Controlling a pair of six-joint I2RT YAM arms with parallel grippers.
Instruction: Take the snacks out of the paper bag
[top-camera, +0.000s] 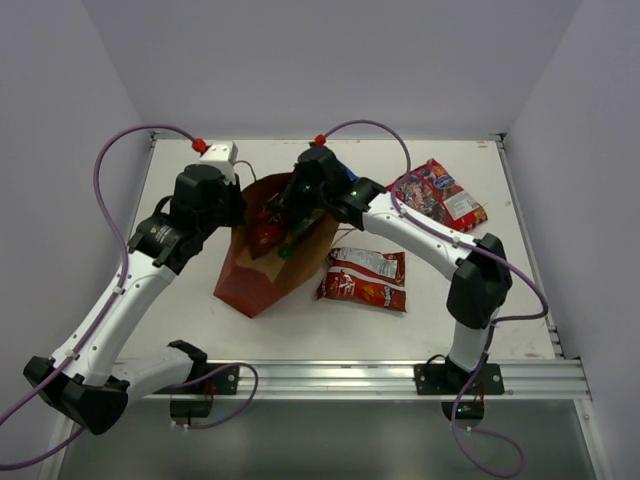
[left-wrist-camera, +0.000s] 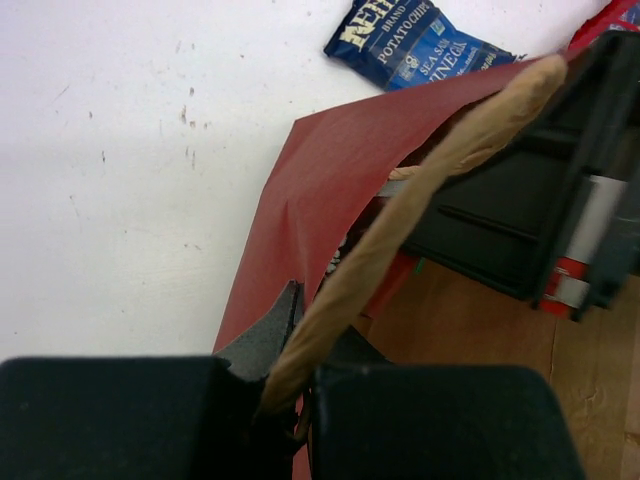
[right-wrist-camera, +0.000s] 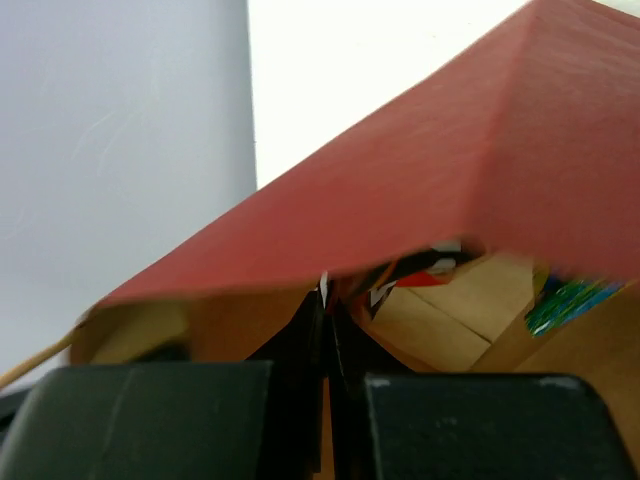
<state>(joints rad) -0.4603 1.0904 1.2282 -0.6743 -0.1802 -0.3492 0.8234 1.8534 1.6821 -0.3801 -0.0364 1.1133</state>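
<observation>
Three snacks out on the table (top-camera: 470, 320), two more inside the paper bag (top-camera: 255, 285).

Out on the table:
- Red-and-silver chip bag (top-camera: 365, 278), flat, just right of the paper bag.
- Larger red multicolour packet (top-camera: 440, 193), far right, well apart from the bag.
- Blue packet (left-wrist-camera: 420, 45), just beyond the bag's far rim, mostly hidden behind the right arm from above.

Paper bag near the middle of the table. Leans tilted, base toward the near edge, mouth open toward the far side. Shows red outside, brown kraft within.

Inside the mouth: second red packet (top-camera: 262, 232) on the left, green-yellow packet (top-camera: 303, 228) to its right, both partly covered.

Left gripper (left-wrist-camera: 288, 385) at the bag's left rim. Grips the cord handle (left-wrist-camera: 430, 180), fingers clenched on it, cord rising from between them across the opening.

Right gripper (right-wrist-camera: 327, 325) over the right side of the bag's mouth. Reaches down into it, jaws pressed together, no gap showing. Sits with tips close to a scrap of red, white and black wrapper; cannot tell whether any of it is pinched. Green-yellow packet off to the right of those tips, against the kraft wall.
</observation>
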